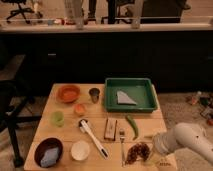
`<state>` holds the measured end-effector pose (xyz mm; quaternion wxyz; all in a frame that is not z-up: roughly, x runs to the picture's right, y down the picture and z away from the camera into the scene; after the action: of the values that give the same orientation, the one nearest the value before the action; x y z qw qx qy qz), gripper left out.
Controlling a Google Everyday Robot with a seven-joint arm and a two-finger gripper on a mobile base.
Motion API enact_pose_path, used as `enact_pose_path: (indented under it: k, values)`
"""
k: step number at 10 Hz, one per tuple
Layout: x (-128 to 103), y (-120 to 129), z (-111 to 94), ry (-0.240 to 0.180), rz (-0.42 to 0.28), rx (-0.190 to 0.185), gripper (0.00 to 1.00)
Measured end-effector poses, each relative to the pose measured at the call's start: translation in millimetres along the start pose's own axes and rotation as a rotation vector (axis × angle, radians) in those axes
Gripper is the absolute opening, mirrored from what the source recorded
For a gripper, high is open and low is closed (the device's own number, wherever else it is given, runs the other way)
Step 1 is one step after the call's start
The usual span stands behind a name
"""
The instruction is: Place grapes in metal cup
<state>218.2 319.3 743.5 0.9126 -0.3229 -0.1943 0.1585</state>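
- Wooden table [47, 127] in front of a dark cabinet wall, with office chairs on the floor behind it.
- At the left sit a dark bowl [48, 150], an orange bowl [68, 92] and a light green cup [58, 117]. None of them belong to the job.
- The metal cup [94, 94] stands upright toward the table's far edge, just left of the green tray [129, 94], and it looks unfilled.
- The grapes [139, 151] lie on the table's near edge, well apart from the cup, which is at about eleven o'clock from them.
- The gripper [156, 146] sits low at three o'clock of the grapes, just beside them and perhaps touching. I cannot tell how far open it is or whether it has hold of the bunch.
- Judgement: this is the reach-and-grasp step, with nothing carried yet. The next move calls for closing on the bunch, lifting it clear of the fork [122, 142] and the green chili [132, 126], then travelling toward eleven o'clock to release over the narrow cup mouth.
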Motion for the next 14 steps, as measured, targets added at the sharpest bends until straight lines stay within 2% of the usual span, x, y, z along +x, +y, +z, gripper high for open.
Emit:
enact_pose_path:
  k: [2, 3, 6, 8, 11, 14]
  values:
    - [1, 2, 8, 0.000, -0.004, -0.003, 0.80]
    - [2, 3, 9, -0.007, -0.008, 0.010, 0.76]
    - [5, 4, 11, -0.012, -0.016, 0.033, 0.49]
    - [13, 5, 3, -0.013, -0.006, 0.051, 0.26]
    - [24, 5, -9, -0.019, 0.013, 0.072, 0.02]
    - [27, 12, -28, -0.021, 0.020, 0.091, 0.00]
